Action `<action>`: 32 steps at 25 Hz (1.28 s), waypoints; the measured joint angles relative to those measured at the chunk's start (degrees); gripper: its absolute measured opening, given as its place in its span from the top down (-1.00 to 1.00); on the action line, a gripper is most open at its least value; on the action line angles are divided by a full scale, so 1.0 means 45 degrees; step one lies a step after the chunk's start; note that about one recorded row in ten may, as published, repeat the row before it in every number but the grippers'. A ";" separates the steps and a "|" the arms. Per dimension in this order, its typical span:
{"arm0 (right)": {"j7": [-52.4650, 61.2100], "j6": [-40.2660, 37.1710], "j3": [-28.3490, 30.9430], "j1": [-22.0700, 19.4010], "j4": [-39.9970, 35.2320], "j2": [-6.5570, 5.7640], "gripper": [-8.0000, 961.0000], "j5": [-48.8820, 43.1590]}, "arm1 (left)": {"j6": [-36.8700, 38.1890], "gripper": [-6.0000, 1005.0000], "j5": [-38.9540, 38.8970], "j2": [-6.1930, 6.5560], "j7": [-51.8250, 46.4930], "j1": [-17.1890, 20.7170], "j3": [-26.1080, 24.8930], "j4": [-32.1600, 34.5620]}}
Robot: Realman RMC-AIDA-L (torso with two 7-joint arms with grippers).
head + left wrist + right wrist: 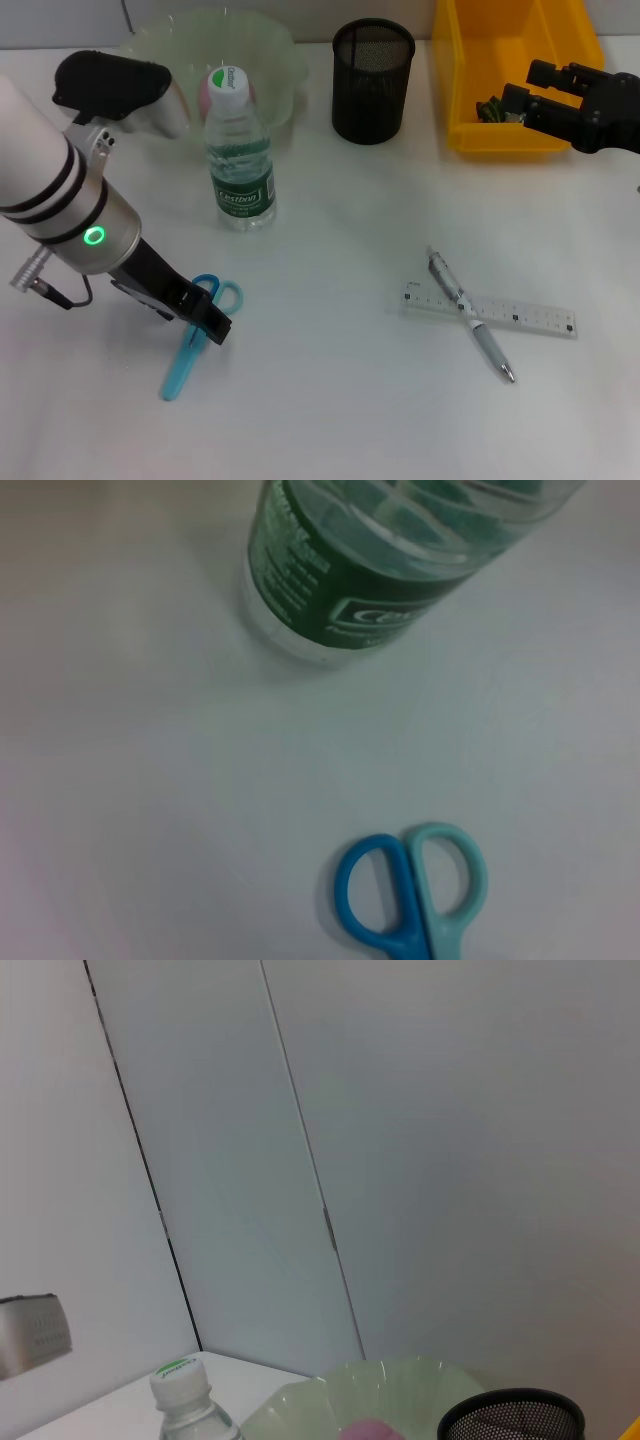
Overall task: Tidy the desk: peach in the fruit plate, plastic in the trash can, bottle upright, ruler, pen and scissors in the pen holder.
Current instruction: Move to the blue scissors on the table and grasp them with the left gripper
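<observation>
Your left gripper [205, 320] is low on the white bench [330, 400], right on the blue plastic scissors [193, 340]; you cannot tell if its fingers hold them. Your right gripper [535, 95], fingers parted, hangs over the yellow plastic bin [500, 60]. The clear water bottle [238, 150] stands upright near the pale green plate [270, 50], which holds the pink peach [205, 92]. The silver pen [470, 315] lies across the clear ruler [530, 318], apart from the black mesh pen holder [372, 80].
</observation>
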 joint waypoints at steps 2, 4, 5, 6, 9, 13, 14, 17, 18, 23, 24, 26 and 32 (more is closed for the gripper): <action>-0.0001 0.0001 0.0000 0.0000 0.0001 0.0001 -0.30 0.0001 | -0.0015 -0.43 -0.0006 -0.0004 0.0001 -0.0038 0.0029 -0.0065; 0.0000 0.0002 0.0000 0.0000 0.0001 0.0001 -0.30 0.0001 | -0.0054 -0.43 -0.0009 -0.0007 0.0002 -0.0074 0.0077 -0.0109; -0.0001 0.0001 -0.0001 -0.0001 0.0000 0.0001 -0.30 0.0000 | -0.0083 -0.43 0.0009 -0.0007 0.0004 -0.0068 0.0080 -0.0112; -0.0001 0.0001 -0.0001 -0.0001 0.0000 0.0001 -0.30 0.0000 | -0.0083 -0.43 0.0009 -0.0007 0.0004 -0.0068 0.0080 -0.0112; 0.0000 0.0001 0.0000 -0.0001 -0.0001 0.0001 -0.30 0.0001 | -0.0096 -0.43 0.0024 -0.0007 0.0006 -0.0024 0.0080 -0.0118; -0.0001 0.0002 0.0000 -0.0001 -0.0004 0.0001 -0.30 0.0000 | -0.0078 -0.43 0.0065 -0.0007 0.0009 -0.0005 0.0080 -0.0124; 0.0000 0.0000 -0.0004 -0.0001 -0.0004 0.0001 -0.30 0.0000 | -0.0056 -0.43 0.0068 -0.0007 0.0011 -0.0020 0.0080 -0.0126; 0.0000 0.0000 -0.0020 -0.0001 -0.0004 0.0001 -0.30 0.0000 | -0.0006 -0.43 0.0082 -0.0007 0.0013 -0.0074 0.0081 -0.0129; 0.0000 0.0000 -0.0020 -0.0001 -0.0004 0.0001 -0.30 0.0000 | -0.0003 -0.43 0.0086 -0.0007 0.0014 -0.0090 0.0080 -0.0129; -0.0001 0.0000 -0.0008 -0.0001 -0.0004 0.0001 -0.30 -0.0001 | 0.0015 -0.43 0.0092 -0.0009 0.0014 -0.0153 0.0080 -0.0130; 0.0000 0.0000 -0.0007 -0.0001 -0.0004 0.0001 -0.30 0.0000 | 0.0016 -0.42 0.0092 -0.0013 0.0014 -0.0164 0.0096 -0.0130; -0.0001 -0.0003 -0.0003 -0.0002 -0.0004 0.0001 -0.30 -0.0001 | 0.0019 -0.42 0.0090 -0.0021 0.0014 -0.0180 0.0178 -0.0130; 0.0002 -0.0058 0.0000 -0.0002 -0.0004 0.0001 -0.30 -0.0002 | 0.0017 -0.42 0.0087 -0.0027 0.0006 -0.0184 0.0368 -0.0130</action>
